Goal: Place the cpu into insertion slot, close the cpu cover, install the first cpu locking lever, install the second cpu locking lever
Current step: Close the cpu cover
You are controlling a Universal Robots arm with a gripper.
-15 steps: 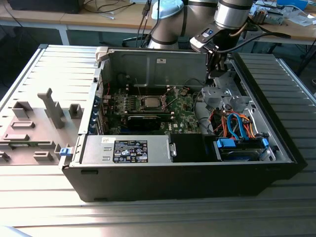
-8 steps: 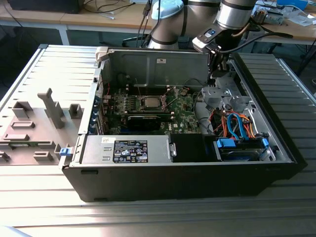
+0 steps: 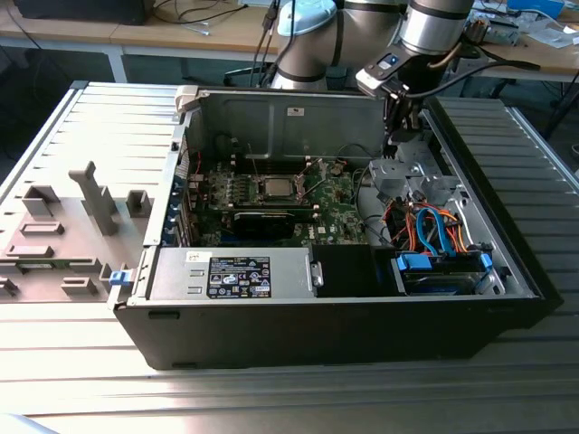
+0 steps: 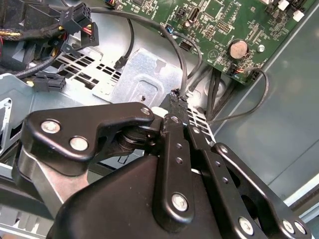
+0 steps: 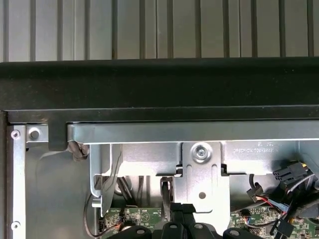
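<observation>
Gotta treat that cpu (image 3: 276,188), seemingly seated in the insertion slot (image 3: 261,185), as light, stiff, fragile, edge-grab stuff, with the gripper (image 4: 175,97) pinched closed on nothing over by the drive cage (image 3: 425,181).

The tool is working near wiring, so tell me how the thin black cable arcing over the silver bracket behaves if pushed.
The black cable is thin and hangs in a loose arc over the silver bracket, so it probably flexes aside, floppy and light. Its ends lead off among other wiring, so a hard shove might tug a plug.
</observation>
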